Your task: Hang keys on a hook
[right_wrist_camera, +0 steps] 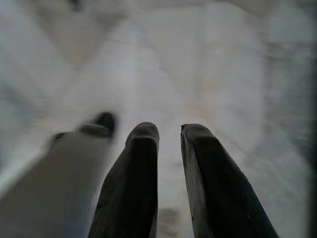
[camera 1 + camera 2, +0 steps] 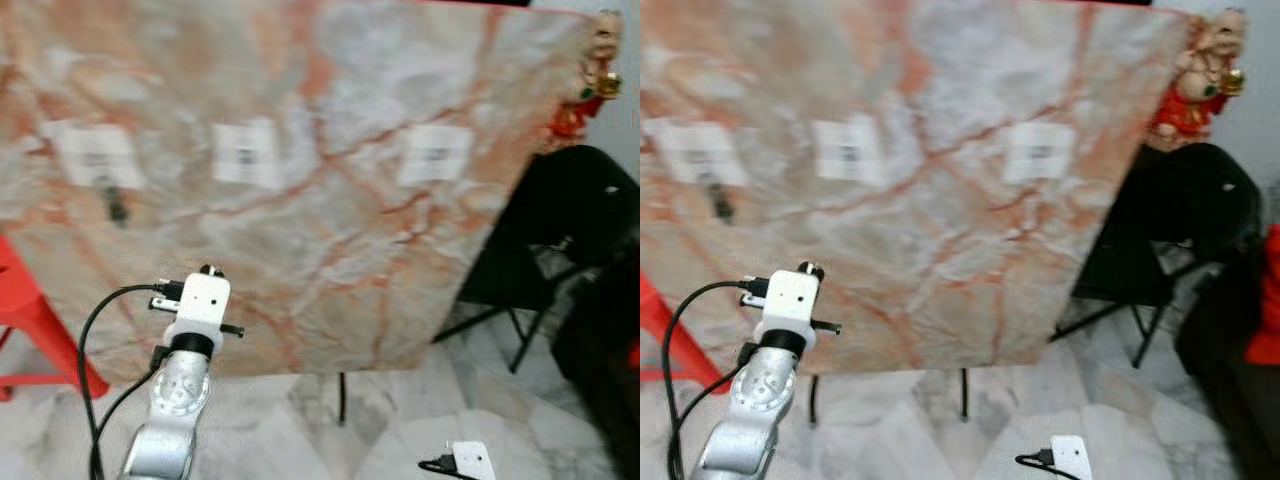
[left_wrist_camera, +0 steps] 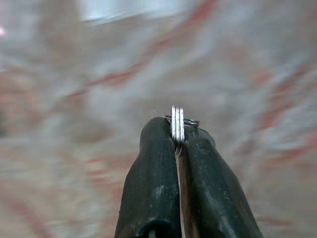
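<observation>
We hold a key ring (image 3: 177, 124) in our left gripper (image 3: 177, 144). The jaws are pressed together on it, and the shiny metal loops stick up just past the tips. We cannot see the keys themselves; they may hang below the fingers, out of sight.

We think the ring is small, hard and light. It is smooth metal, so it could slip or twist if we loosen the pinch. It will not bend or break. Holding it by the edge of the loop is a good way, because the open part of the ring stays free to go over a hook.

Our left arm (image 2: 178, 390) is raised in front of a big marble board (image 2: 300, 180) that leans up before us. On the board we count three white squares (image 2: 246, 152) in a row. Under the far-left square there is one small dark thing (image 2: 117, 210) that looks like a hook, but the picture is too blurry to be sure. So we count one likely hook, up and to the left of our gripper.

Our right gripper (image 1: 168, 134) hangs low over the pale floor (image 1: 208, 59). Its jaws are a little apart and hold nothing.

We also see one black chair (image 2: 560, 230) on the right, one small figure (image 2: 1200, 80) at the board's far right corner, and one red stool (image 2: 30, 310) on the left.
</observation>
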### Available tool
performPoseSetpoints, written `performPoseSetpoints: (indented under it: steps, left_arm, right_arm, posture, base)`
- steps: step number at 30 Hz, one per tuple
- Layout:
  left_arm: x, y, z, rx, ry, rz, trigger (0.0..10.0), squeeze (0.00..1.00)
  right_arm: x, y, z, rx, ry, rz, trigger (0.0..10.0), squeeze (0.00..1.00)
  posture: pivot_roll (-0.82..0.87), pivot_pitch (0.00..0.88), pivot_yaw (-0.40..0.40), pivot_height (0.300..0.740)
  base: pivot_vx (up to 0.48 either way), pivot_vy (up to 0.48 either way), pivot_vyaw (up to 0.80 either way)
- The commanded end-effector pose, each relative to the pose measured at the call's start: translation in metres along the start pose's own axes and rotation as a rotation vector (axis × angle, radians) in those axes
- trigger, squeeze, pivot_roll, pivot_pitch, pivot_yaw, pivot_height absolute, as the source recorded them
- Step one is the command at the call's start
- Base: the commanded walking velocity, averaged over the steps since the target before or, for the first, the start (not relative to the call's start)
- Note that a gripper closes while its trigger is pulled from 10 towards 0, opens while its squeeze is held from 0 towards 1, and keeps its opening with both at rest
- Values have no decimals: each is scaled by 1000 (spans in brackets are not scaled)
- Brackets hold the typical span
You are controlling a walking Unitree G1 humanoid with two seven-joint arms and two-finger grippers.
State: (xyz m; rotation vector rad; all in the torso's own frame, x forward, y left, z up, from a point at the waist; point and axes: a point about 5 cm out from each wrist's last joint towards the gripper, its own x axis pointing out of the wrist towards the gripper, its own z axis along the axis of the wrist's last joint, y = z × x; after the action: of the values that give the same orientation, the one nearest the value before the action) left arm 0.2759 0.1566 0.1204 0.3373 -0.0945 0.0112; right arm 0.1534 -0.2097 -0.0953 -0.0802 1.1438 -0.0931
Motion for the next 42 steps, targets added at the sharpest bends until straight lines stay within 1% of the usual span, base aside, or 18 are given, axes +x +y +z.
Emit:
performPoseSetpoints:
  steps: [1,6,14,15,17,19,22,24,27,30,33,36,38,40,42]
  left_arm:
    - [-1,10,-3,27,17,42,10000,0]
    - [0,18,-7,47,50,107,10000,0]
    - [0,16,-11,66,75,99,10000,0]
    - [-1,16,-11,80,79,94,10000,0]
    - [0,15,-9,146,69,72,10000,0]
    - [0,16,-7,161,62,68,10000,0]
    - [1,21,-3,168,51,82,10000,0]
    - [1,22,-3,161,42,78,10000,0]
    - [1,21,-1,161,29,68,10000,0]
    - [2,20,1,142,20,68,10000,0]
    - [2,19,3,138,7,68,10000,0]
    - [3,20,1,114,19,86,10000,0]
    - [4,21,1,92,28,100,10000,0]
    - [6,22,2,52,23,117,10000,0]
    - [6,22,2,47,21,118,10000,0]
  right_arm:
    - [0,3,3,8,-8,6,10000,0]
    - [0,2,3,-19,-11,8,10000,0]
    - [0,1,4,-26,-15,7,10000,0]
    - [0,1,4,-25,-16,7,10000,0]
    - [0,0,5,-25,-17,8,10000,0]
    - [0,0,6,-26,-17,9,10000,0]
    - [0,1,6,-30,-18,13,10000,0]
    - [0,2,6,-24,-19,16,10000,0]
    - [0,3,6,-6,-21,18,10000,0]
    - [0,4,6,-2,-21,17,10000,0]
    - [0,4,5,-1,-20,17,10000,0]
    - [0,5,5,0,-18,18,10000,0]
    - [0,5,5,-1,-17,19,10000,0]
    - [0,4,4,-2,-17,19,10000,0]
    - [0,4,4,-3,-17,19,10000,0]
  posture:
    - [122,0,-106,740]
    - [121,0,-114,740]
    - [127,0,-121,740]
    - [128,0,-121,740]
    - [140,0,-121,740]
    - [140,0,-121,740]
    - [149,0,-109,740]
    - [148,0,-105,740]
    - [141,0,-96,740]
    - [140,0,-90,740]
    - [136,0,-87,740]
    - [133,0,-87,740]
    - [134,0,-88,740]
    - [136,0,-92,740]
    - [136,0,-92,740]
  base:
    - [0,-472,0]
    - [0,-430,160]
    - [0,-66,800]
    - [0,0,800]
    - [0,0,800]
    - [0,0,800]
    - [0,0,800]
    - [0,0,800]
    - [0,0,0]
    - [0,0,0]
    - [0,-329,0]
    - [0,-463,0]
    - [0,0,0]
    - [0,0,0]
    - [0,0,0]
